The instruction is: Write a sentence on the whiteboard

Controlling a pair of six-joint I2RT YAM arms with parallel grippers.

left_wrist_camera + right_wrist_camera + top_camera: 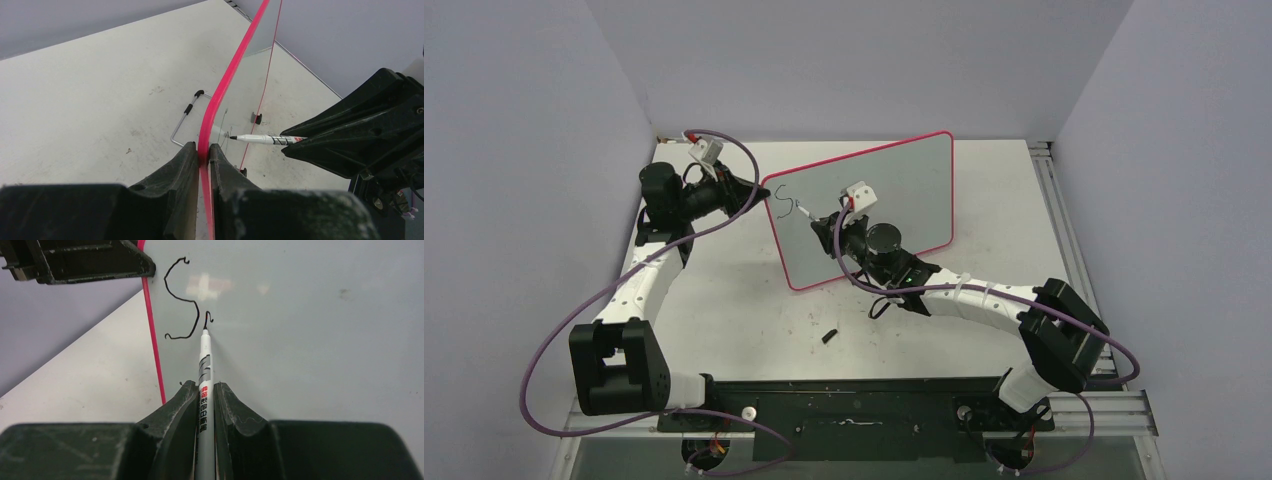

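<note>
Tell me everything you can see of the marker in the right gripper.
The marker is a slim pen with a white-grey barrel, black bands and red and black print, tapering to a fine black tip. The right gripper is shut on its barrel, with the front part sticking out beyond the fingers. Its tip appears to touch the whiteboard face at the end of a small stroke just right of a drawn S. There is no cap on it, and its rear end is hidden.

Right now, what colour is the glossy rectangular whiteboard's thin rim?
Pink-red whiteboard rim; clearest in left wrist view.
</note>
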